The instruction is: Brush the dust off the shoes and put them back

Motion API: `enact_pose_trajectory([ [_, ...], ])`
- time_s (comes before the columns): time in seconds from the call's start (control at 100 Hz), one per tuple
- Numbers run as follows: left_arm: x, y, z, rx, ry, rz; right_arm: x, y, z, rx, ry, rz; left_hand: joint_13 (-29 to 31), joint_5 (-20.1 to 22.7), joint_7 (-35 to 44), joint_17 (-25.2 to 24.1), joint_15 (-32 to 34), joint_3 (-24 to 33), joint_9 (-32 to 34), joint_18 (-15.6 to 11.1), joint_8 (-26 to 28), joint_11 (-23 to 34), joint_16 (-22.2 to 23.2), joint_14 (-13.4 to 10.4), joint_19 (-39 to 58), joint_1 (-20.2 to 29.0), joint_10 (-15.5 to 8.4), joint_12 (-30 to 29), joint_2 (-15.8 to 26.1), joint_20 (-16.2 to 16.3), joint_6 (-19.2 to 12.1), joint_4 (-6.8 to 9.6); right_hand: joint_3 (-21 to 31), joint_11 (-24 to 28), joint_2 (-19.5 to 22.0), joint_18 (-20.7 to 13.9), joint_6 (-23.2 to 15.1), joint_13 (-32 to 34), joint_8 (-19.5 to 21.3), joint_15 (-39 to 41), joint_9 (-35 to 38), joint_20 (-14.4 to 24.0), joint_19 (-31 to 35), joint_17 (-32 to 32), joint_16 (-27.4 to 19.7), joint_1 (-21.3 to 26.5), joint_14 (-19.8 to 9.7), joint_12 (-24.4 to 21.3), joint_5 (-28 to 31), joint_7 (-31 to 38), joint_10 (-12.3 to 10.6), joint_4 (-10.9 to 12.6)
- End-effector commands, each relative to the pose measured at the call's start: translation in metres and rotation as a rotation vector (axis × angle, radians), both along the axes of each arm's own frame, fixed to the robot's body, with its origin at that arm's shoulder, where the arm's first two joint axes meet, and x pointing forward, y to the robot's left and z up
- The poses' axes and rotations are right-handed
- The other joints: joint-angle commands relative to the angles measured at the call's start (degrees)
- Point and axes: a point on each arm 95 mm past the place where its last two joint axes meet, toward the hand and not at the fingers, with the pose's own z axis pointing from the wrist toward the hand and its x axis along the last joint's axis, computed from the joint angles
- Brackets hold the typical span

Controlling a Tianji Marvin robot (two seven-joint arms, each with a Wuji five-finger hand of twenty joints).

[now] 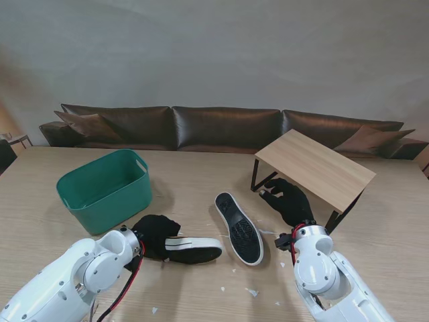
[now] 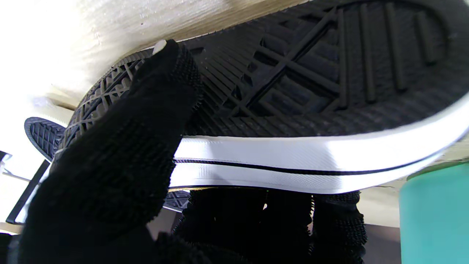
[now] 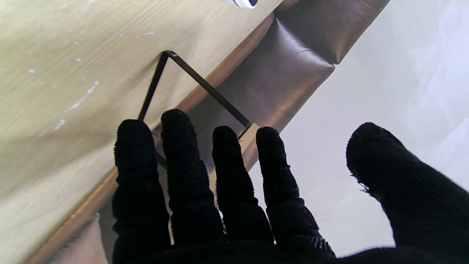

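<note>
The left hand (image 1: 155, 231) grips one shoe (image 1: 191, 249) by its heel — a loose hold could drop it; the right hand (image 1: 289, 202), fingers spread, holds nothing.

The counter (image 1: 201, 282) was pale wood with a fine grain and a matt finish. The basket (image 1: 107, 191) looked like smooth green plastic with a faint sheen. Both shoes had black rubber soles, matt and deeply ribbed; the held shoe (image 1: 192, 249) showed a glossy white rubber sidewall with a thin black line, the other shoe (image 1: 239, 228) a white rim. The left robot hand (image 1: 155, 235) and right robot hand (image 1: 289, 201) wore black knitted cloth with a rough, nubbed texture. The small shelf (image 1: 315, 166) had a light wooden top on thin black metal legs. The sofa (image 1: 221, 127) was dark brown leather, softly shiny
</note>
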Motion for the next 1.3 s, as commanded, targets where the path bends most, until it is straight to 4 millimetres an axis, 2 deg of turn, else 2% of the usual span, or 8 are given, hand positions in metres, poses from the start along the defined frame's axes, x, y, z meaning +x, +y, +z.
enact_pose_trajectory([
  [0.0, 0.003, 0.000, 0.005, -0.017, 0.000, 0.012, -0.006, 0.012, 0.009, 0.001, -0.017, 0.056, 4.7, 5.2, 7.7, 3.1, 1.4, 11.2, -0.2, 3.4, 3.7, 0.0, 0.3, 1.0, 0.2, 10.3, -1.2, 0.7, 7.0, -1.7, -4.5, 5.94, 1.2, 0.8, -0.3, 0.6, 0.2, 1.6, -0.6, 1.1, -0.1, -0.1, 2.9, -11.4, 0.8, -0.2, -0.2, -0.6, -0.8, 0.7, 0.8, 1.2],
  [0.22, 0.010, 0.003, 0.030, -0.036, -0.059, -0.001, -0.015, 0.037, 0.030, -0.133, -0.060, 0.232, 5.2, 4.1, 7.4, 4.1, 2.5, 8.5, -0.6, 3.5, 4.3, 0.4, 1.8, 1.1, 1.6, 11.4, -0.3, 2.3, 8.6, -1.4, -3.5, 6.26, 0.3, 1.5, -6.0, -2.2, -2.2, -3.9, -0.2, 1.7, -6.7, -0.3, 3.5, -14.8, 1.2, -1.9, -3.3, 0.3, -2.9, 0.0, -1.7, 0.9],
  [0.4, 0.017, 0.002, 0.057, -0.039, -0.111, -0.033, -0.019, 0.061, 0.045, -0.232, -0.074, 0.360, 5.7, 3.5, 7.3, 5.2, 3.0, 7.4, -0.4, 3.2, 4.8, 0.5, 2.3, 0.6, 2.3, 11.5, -0.1, 2.8, 8.9, -0.8, -3.2, 6.61, -2.0, 1.7, -10.0, -4.6, -3.9, -7.8, 0.7, -0.4, -11.0, -1.0, 1.1, -17.1, 0.0, -1.0, -5.5, 0.3, -7.5, -0.7, -4.5, 0.6],
  [0.59, 0.022, -0.001, 0.077, -0.052, -0.143, -0.057, -0.029, 0.074, 0.066, -0.333, -0.067, 0.462, 5.9, 2.7, 7.7, 6.3, 3.7, 7.2, -0.5, 2.9, 5.6, 0.8, 2.9, 0.2, 4.5, 11.3, 0.1, 3.5, 9.5, 0.6, -2.7, 6.52, -5.0, 0.7, -13.1, -6.7, -5.2, -11.7, 0.7, -3.0, -16.8, -1.4, -2.6, -19.3, -1.3, 0.0, -7.3, -0.2, -13.7, -3.4, -6.7, 0.2],
  [0.91, 0.026, -0.012, 0.094, -0.101, -0.178, -0.073, -0.034, 0.103, 0.073, -0.527, -0.053, 0.543, 6.1, 2.4, 7.6, 7.3, 4.1, 7.2, -0.5, 2.4, 5.9, 1.0, 2.9, -0.3, 6.0, 11.0, 0.1, 3.9, 9.7, 1.9, -2.7, 6.39, -10.7, 0.9, -12.1, -7.3, -3.0, -15.0, 0.1, -4.7, -22.8, -0.7, -7.9, -20.5, -2.1, 0.0, -8.6, -0.3, -20.1, -7.3, -6.3, 0.5],
  [1.07, 0.025, -0.017, 0.099, -0.139, -0.174, -0.085, -0.031, 0.117, 0.070, -0.616, -0.083, 0.516, 5.9, 1.9, 7.7, 6.7, 4.1, 7.2, -0.8, 2.3, 6.3, 1.0, 2.9, -0.2, 5.8, 11.1, 0.2, 4.1, 10.2, 2.2, -2.3, 6.44, -17.0, 2.2, -9.8, -7.2, -1.5, -15.0, 1.0, -3.9, -23.8, 0.4, -8.9, -20.0, -2.2, -0.3, -8.7, -0.4, -21.3, -7.0, -5.7, 2.3],
  [1.19, 0.022, -0.021, 0.100, -0.162, -0.172, -0.088, -0.026, 0.124, 0.067, -0.647, -0.091, 0.498, 5.7, 1.7, 7.8, 6.4, 4.2, 7.0, -1.0, 2.3, 6.6, 1.0, 3.1, -0.2, 5.8, 11.2, 0.3, 4.3, 10.4, 2.4, -2.2, 6.46, -13.9, 2.8, -12.7, -7.0, -1.0, -14.6, 1.2, -3.2, -23.1, 0.7, -9.1, -19.9, -2.3, -2.7, -8.6, -0.7, -21.2, -6.3, -5.7, 3.1],
  [1.29, 0.020, -0.024, 0.099, -0.191, -0.170, -0.082, -0.023, 0.128, 0.063, -0.666, -0.086, 0.502, 5.4, 1.5, 7.7, 6.1, 4.3, 6.9, -1.2, 2.2, 6.7, 1.1, 3.3, -0.1, 5.7, 11.3, 0.5, 4.6, 10.6, 2.6, -1.9, 6.50, -13.2, 3.0, -12.9, -6.8, -0.4, -14.3, 1.2, -3.0, -22.6, 0.8, -9.1, -19.8, -2.3, -3.1, -8.6, -0.7, -20.7, -5.9, -5.7, 3.0],
])
